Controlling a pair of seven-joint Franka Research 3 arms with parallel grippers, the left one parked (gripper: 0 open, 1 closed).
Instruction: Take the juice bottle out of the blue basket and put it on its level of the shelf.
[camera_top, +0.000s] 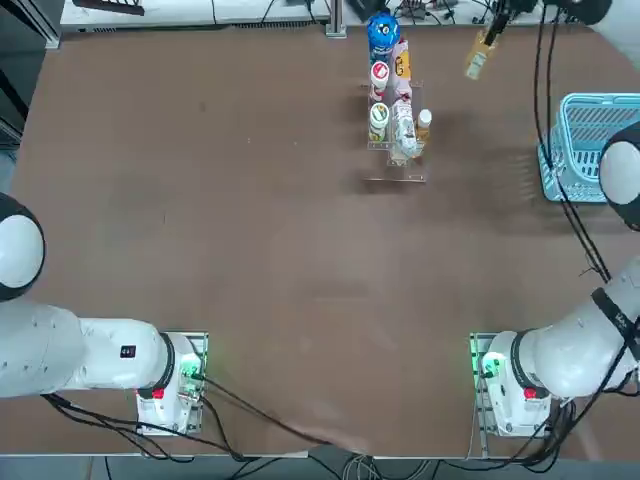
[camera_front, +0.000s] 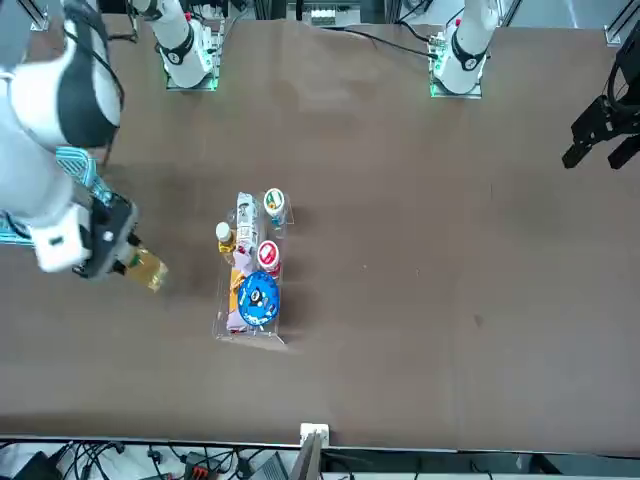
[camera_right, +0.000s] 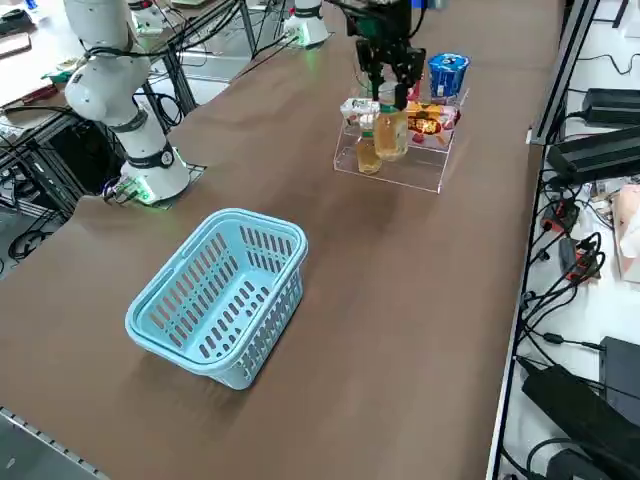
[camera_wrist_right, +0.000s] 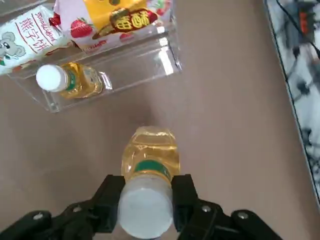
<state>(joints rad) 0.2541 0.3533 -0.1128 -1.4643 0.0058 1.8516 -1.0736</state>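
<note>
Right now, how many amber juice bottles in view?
2: one bottle held in the right tool, beside the shelf; one bottle on the shelf.

Basket partly hidden by arm

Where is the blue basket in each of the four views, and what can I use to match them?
Top view: the blue basket is at the right edge, partly behind the right arm.
Front view: at the left edge, mostly hidden by the right arm.
Right side view: in the open, left of centre.
Right wrist view: not in it; the right gripper is shut on the juice bottle.
Shared landmark: the clear shelf.
</note>
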